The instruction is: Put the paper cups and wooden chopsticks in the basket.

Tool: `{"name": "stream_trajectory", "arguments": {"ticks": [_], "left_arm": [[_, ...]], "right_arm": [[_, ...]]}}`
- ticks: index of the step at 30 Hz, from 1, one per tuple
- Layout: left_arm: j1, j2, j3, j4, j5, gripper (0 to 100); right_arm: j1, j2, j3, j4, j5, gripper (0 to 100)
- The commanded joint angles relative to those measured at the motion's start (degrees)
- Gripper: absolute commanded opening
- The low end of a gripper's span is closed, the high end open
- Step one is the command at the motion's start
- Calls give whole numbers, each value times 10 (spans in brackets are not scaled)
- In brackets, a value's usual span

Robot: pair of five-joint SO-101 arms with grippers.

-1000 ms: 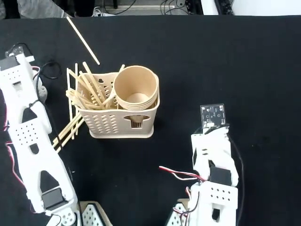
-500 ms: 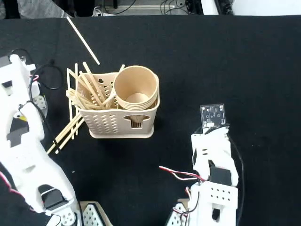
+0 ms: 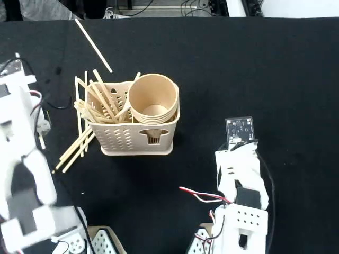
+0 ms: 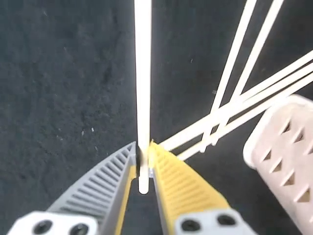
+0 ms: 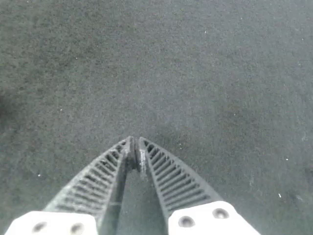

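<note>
- While the left gripper (image 4: 143,147) is clamped on the near end of one pale wooden chopstick (image 4: 143,73), the stick's long axis runs straight out from the jaws, in line with the gripper.
- The cream perforated plastic basket (image 3: 132,140) sits to the right of the left arm in the high view. Its rounded corner is just beside the held stick in the left wrist view, so the carry looks like a short move to the right.
- The left arm is about as near to the basket as the right one. The right gripper (image 5: 134,147) is pinched shut on nothing over the black cloth table (image 3: 254,74), near-right and well apart from the basket.
- The stack of tan paper cups (image 3: 153,98) is already in the basket's right compartment. A bundle of wooden chopsticks (image 3: 98,95) stands tilted in the left compartment, so that is the likely target side.
- A few loose chopsticks (image 3: 74,149) lie slanted on the cloth against the basket's left near side, crossing close under the held stick.
- A single far chopstick (image 3: 93,45) lies diagonally beyond the basket, apart from it.
- Judgement: the stick needs tipping upright or end-first over the left rim, or it could catch the tilted bundle.
</note>
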State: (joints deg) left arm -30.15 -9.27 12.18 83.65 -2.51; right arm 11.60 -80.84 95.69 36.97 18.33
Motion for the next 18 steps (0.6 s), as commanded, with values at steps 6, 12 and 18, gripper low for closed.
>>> {"name": "stream_trajectory", "arguments": {"ticks": [6, 12, 18], "left_arm": [[-5, -356, 245, -228, -4, 30], [28, -562, 366, -320, -4, 30], [142, -804, 509, -427, -4, 30]], "right_arm": [[4, -8, -3, -11, -2, 12], [4, -8, -3, -11, -2, 12], [4, -8, -3, -11, -2, 12]]}}
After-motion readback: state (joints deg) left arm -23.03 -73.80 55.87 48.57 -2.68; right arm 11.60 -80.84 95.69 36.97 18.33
